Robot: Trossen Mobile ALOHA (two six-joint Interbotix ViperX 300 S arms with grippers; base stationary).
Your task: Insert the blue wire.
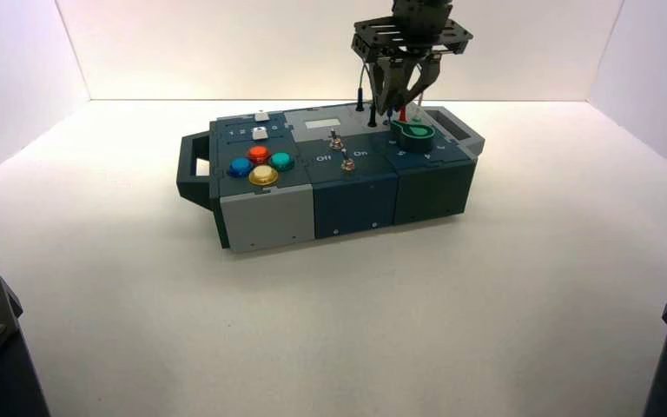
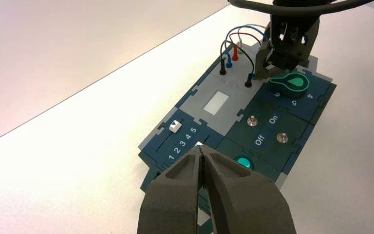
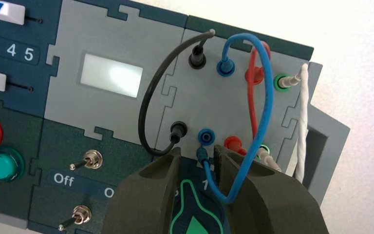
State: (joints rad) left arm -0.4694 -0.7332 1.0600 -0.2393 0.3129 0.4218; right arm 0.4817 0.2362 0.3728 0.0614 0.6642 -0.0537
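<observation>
The blue wire [image 3: 264,97] arches over the grey panel at the back right of the box [image 1: 269,217]. One plug sits in the far blue socket [image 3: 225,66]. Its other plug [image 3: 202,155] lies loose just short of the near blue socket [image 3: 205,137], whose hole shows empty. My right gripper [image 3: 197,153] is open with that loose plug between its fingers, nearer one of them and not pinched. In the high view the right gripper [image 1: 397,106] hangs over the wires. My left gripper [image 2: 202,153] is shut on nothing off beyond the box's slider end.
On the same panel a black wire [image 3: 148,112], a red wire [image 3: 254,73] and a white wire [image 3: 301,122] are plugged in. A green knob [image 3: 192,214] lies under the right gripper. Two toggle switches [image 3: 92,160], a display [image 3: 111,74] and coloured buttons [image 1: 260,165] lie farther along the box.
</observation>
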